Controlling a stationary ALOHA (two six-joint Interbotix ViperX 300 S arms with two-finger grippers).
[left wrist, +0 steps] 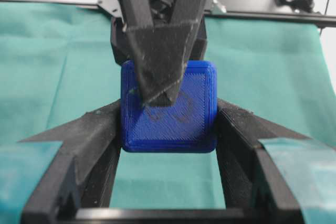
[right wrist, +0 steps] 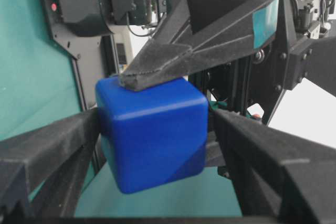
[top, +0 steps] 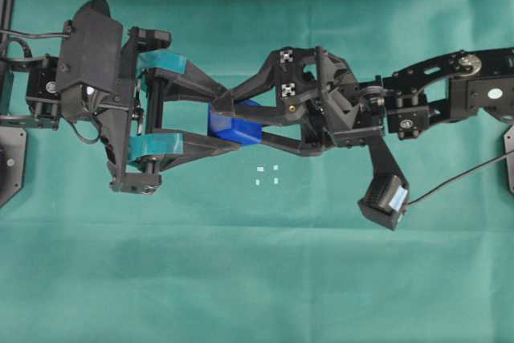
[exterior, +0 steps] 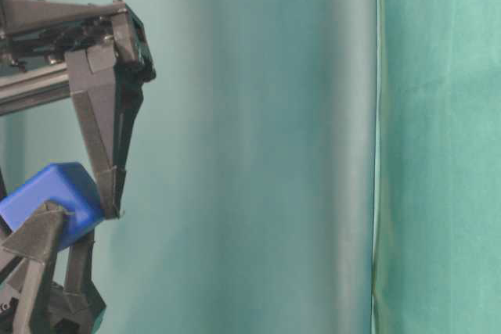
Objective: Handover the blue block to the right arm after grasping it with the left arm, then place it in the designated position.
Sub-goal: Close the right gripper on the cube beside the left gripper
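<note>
The blue block [top: 234,126], a small bright blue cube with rounded edges, hangs above the green cloth, clamped between the teal-taped fingers of the left tool [top: 227,121]. The right tool's [top: 233,122] plain black fingers flank it, spread wide. The designated position [top: 267,175], four tiny white marks, lies just beside it, uncovered.

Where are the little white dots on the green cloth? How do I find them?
Look at the green cloth from above, where the two black grippers meet around the blue block. Just below the block sit four tiny white marks forming a small square, the only white specks on the cloth.
</note>
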